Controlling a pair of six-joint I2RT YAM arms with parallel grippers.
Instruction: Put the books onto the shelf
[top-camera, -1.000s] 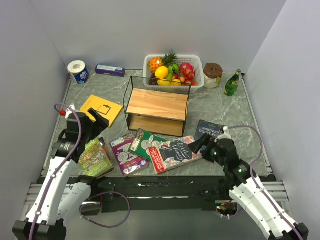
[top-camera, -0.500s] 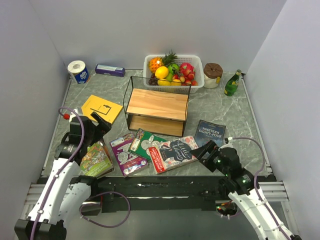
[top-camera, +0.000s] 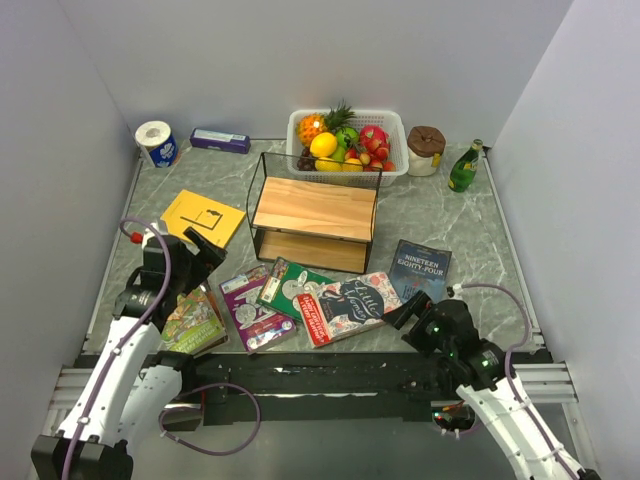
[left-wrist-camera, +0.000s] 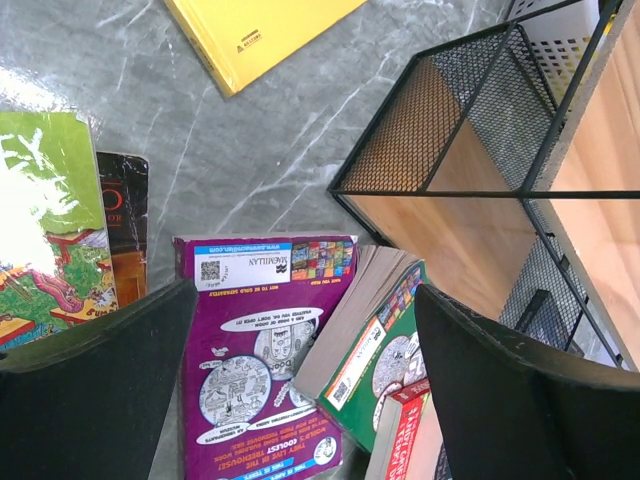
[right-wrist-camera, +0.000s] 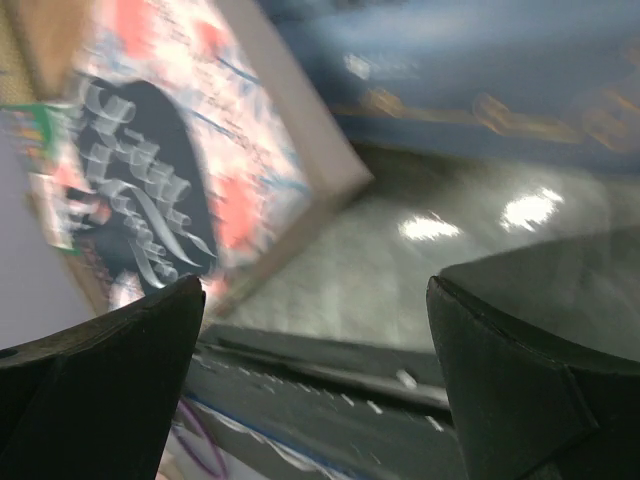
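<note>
Left pincer (top-camera: 200, 250): spread, near purple book (left-wrist-camera: 262, 375), left-front of shelf (top-camera: 315, 207).
Right pincer (top-camera: 403, 303): spread, just beside floral book (top-camera: 350, 303), right-front of shelf.
Table (top-camera: 450, 215): grey marble; pale walls (top-camera: 300, 60).

the table (top-camera: 440, 215) is a grey marbled surface, smooth, with a wet-looking sheen where the light hits it. the shelf (top-camera: 313, 207) has boards of pale wood, matt, with fine straight grain, held in thin black wire, and its end panels are a fine black metal mesh. the purple book (left-wrist-camera: 262, 370) has a glossy printed cover; the green book (left-wrist-camera: 385, 365) beside it shows a rough, off-white edge of paper pages. the yellow book (top-camera: 203, 217) looks matt. the basket (top-camera: 396, 135) is white slotted plastic, the bottle (top-camera: 463, 167) shiny green glass, the toilet roll (top-camera: 153, 134) soft white paper.
</note>
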